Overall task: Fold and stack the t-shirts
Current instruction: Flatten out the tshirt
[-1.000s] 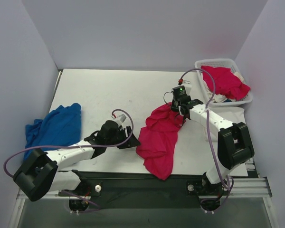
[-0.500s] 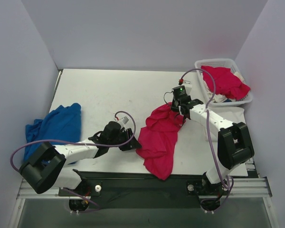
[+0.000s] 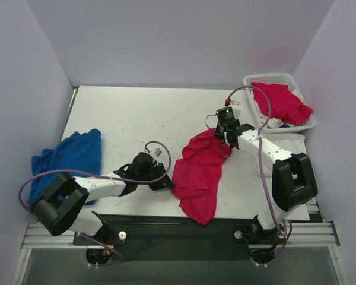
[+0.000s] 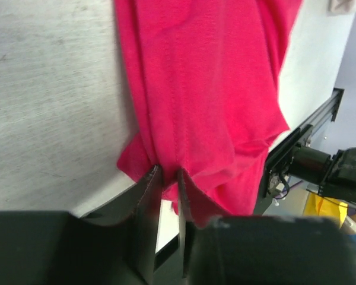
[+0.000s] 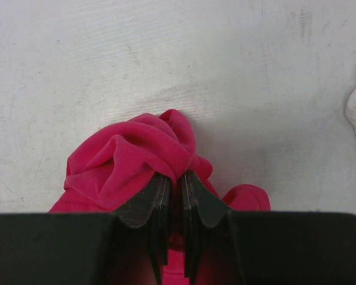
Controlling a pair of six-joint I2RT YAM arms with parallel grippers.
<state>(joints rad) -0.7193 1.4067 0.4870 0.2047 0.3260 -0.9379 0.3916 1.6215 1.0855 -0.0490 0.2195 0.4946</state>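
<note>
A bright pinkish-red t-shirt [image 3: 199, 175] lies crumpled mid-table, its lower end reaching the near edge. My left gripper [image 3: 164, 181] sits at its left edge. In the left wrist view the left gripper [image 4: 169, 172] has its jaws drawn close on a fold of the t-shirt [image 4: 207, 89], pinched between the tips. My right gripper [image 3: 224, 142] is shut on the shirt's bunched far end. The right wrist view has the right gripper [image 5: 177, 176] with red cloth [image 5: 124, 160] bunched at its fingertips. More red t-shirts [image 3: 282, 102] fill the basket, and a white one [image 3: 291, 145] lies under the right arm.
The white lattice basket [image 3: 252, 80] stands at the back right corner. A blue cloth [image 3: 71, 157] lies crumpled at the table's left edge. The near table edge and metal rail [image 4: 296, 136] run just below the red shirt's lower end.
My left gripper has slid right to the red shirt's left edge and its jaws have narrowed onto a fold of it. The right arm has held still.
</note>
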